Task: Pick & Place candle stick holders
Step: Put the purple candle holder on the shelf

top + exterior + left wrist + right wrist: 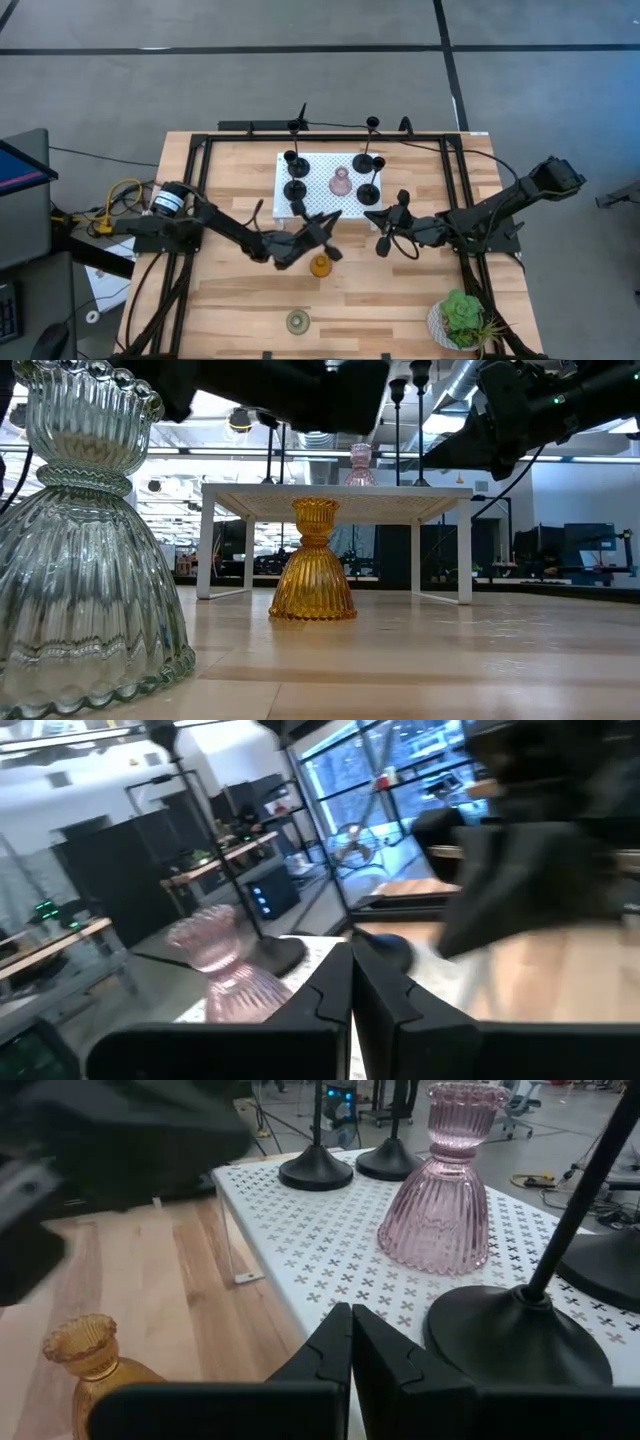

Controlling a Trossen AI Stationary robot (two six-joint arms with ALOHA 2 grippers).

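Several matte black candle stick holders (296,189) and the pink one (340,183) stand on their bases on the white perforated platform (318,205). The amber holder (320,265) stands on the wooden table in front of the platform. The pale green holder (298,321) stands near the table's near edge. My left gripper (330,224) hovers shut and empty between the amber holder and the platform's near edge. My right gripper (378,217) is shut and empty at the platform's near right corner, beside a black holder's disc base (515,1345) and near the pink holder (440,1190).
A green potted plant (462,320) stands at the near right corner of the table. A black frame (200,150) runs along the table's sides. In the low view the pale green holder (80,540) looms close at the left, and the amber one (312,565) stands before the platform's legs.
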